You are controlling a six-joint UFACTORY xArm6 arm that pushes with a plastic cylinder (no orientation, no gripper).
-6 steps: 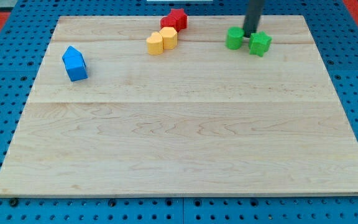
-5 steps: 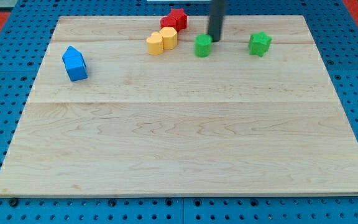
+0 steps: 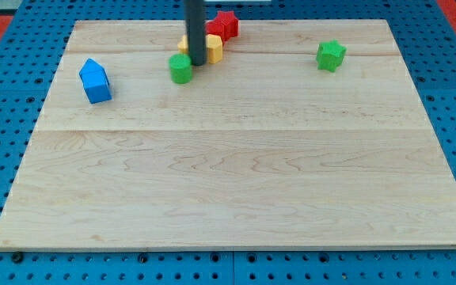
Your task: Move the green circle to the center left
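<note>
The green circle [image 3: 180,68] is a small round green block on the wooden board [image 3: 236,182], towards the view's top, left of the middle. My tip [image 3: 197,63] stands just to its right, touching or nearly touching it. The dark rod rises from there and covers part of the yellow blocks [image 3: 211,47] behind it. The board's centre left lies below the blue block [image 3: 95,81].
A red block [image 3: 225,24] sits at the view's top just right of the rod, against the yellow blocks. A green star block [image 3: 331,55] sits at the upper right. The blue house-shaped block sits at the upper left.
My tip has swept left across the top of the board, pushing the green circle from beside the green star to below the yellow blocks. The yellow blocks have shifted a little to the left; the other blocks have not moved.
</note>
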